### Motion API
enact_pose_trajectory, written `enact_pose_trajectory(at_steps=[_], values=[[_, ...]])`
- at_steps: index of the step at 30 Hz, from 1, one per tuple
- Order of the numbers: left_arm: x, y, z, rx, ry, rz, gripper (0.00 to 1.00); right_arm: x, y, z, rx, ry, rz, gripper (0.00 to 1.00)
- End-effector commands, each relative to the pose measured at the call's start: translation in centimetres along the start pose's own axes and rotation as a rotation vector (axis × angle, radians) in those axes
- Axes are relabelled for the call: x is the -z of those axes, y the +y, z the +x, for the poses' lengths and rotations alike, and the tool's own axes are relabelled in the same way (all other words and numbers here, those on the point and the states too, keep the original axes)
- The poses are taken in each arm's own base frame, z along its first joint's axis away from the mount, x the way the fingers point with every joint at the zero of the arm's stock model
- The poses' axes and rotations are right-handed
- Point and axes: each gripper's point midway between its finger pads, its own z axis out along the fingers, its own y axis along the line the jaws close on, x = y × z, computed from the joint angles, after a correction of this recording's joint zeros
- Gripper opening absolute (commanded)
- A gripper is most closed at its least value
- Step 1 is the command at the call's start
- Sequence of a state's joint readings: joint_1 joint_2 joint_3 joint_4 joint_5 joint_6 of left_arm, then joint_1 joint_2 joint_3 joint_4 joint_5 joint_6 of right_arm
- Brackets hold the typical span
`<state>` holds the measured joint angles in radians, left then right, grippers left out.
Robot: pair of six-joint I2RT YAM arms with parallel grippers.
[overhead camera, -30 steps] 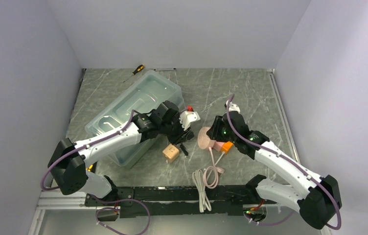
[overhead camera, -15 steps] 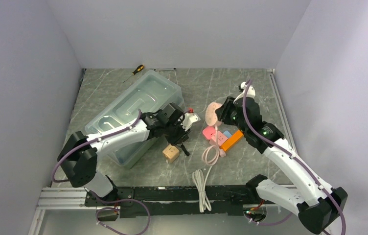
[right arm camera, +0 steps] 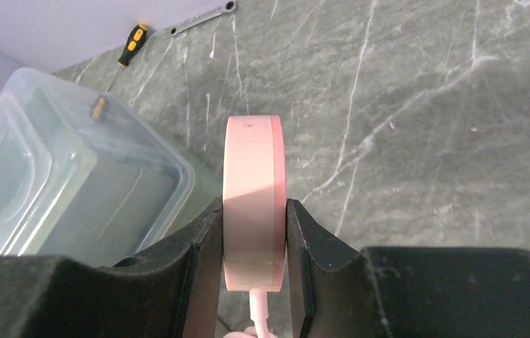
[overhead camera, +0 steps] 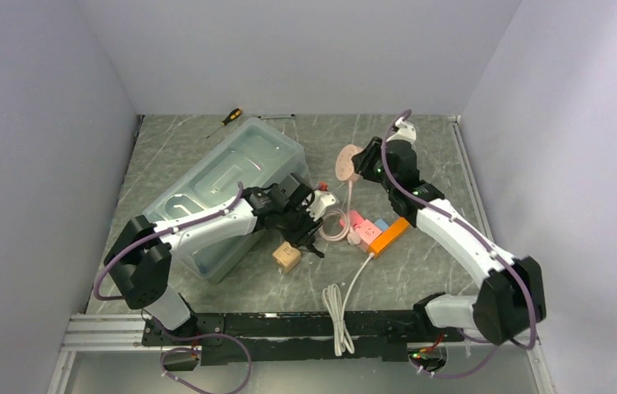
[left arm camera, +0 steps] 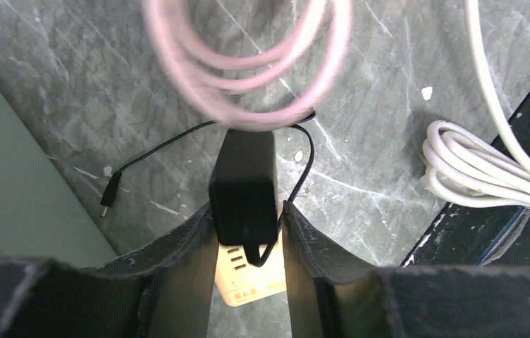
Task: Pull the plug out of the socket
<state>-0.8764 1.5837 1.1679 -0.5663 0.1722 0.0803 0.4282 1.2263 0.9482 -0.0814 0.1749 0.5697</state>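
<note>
My left gripper (overhead camera: 301, 236) is shut on a black plug adapter (left arm camera: 243, 184), its fingers (left arm camera: 185, 260) pressing both sides. The adapter is held in the air above the cream socket cube (left arm camera: 254, 280), which rests on the table (overhead camera: 286, 257). A thin black lead (left arm camera: 151, 151) trails from the adapter. My right gripper (right arm camera: 254, 282) is shut on a pink round disc (right arm camera: 251, 211), held on edge above the table at the far middle (overhead camera: 345, 164). Its pink cable (overhead camera: 334, 226) hangs down in loops, blurred in the left wrist view (left arm camera: 248, 63).
An overturned clear plastic bin (overhead camera: 223, 185) lies left of the left gripper. An orange strip (overhead camera: 389, 235) and pink blocks (overhead camera: 360, 223) lie right of the cube. A coiled white cable (overhead camera: 340, 308) lies at the near edge. A screwdriver (overhead camera: 227, 119) is at the back.
My right arm has lifted the pink disc up and towards the back, dragging its pink cable towards the left gripper. The left gripper has lowered slightly, still on the black plug.
</note>
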Motion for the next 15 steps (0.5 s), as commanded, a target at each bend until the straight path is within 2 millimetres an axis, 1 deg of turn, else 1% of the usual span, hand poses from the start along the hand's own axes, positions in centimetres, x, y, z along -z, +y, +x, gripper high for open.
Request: enact_pose_trajectory(at_steps=[1,3,6,8,11,12,14,15], values=[[0.8,-1.0,-2.2,0.017,-0.057,0.027,0.45,-2.5,4.2,-5.7,-0.127,-0.204,-0.146,0.0],[0.8,-0.9,-2.2,0.023,-0.055,0.021,0.49,-4.1,4.0,-5.5,-0.167,-0.21,-0.126,0.0],[1.1,-0.9,-2.4,0.023,-0.064,0.013,0.53,-6.4,3.8,-5.4,-0.221,-0.227,-0.105,0.0],[1.4,-0.8,-2.7,0.021,-0.075,0.008,0.58,-8.1,3.6,-4.9,-0.252,-0.229,-0.091,0.0],[1.9,-0.9,-3.0,0.014,-0.096,-0.001,0.67,-10.9,3.1,-3.1,-0.286,-0.201,-0.067,0.0],[2.2,-0.8,-3.2,0.014,-0.107,-0.004,0.69,-12.1,2.6,-1.9,-0.289,-0.174,-0.046,0.0],[2.8,-0.9,-3.5,0.014,-0.13,-0.005,0.75,-13.8,2.1,-0.4,-0.285,-0.136,-0.02,0.0],[3.1,-0.8,-3.7,0.012,-0.145,-0.008,0.79,-14.5,1.8,0.4,-0.278,-0.117,-0.007,0.02]])
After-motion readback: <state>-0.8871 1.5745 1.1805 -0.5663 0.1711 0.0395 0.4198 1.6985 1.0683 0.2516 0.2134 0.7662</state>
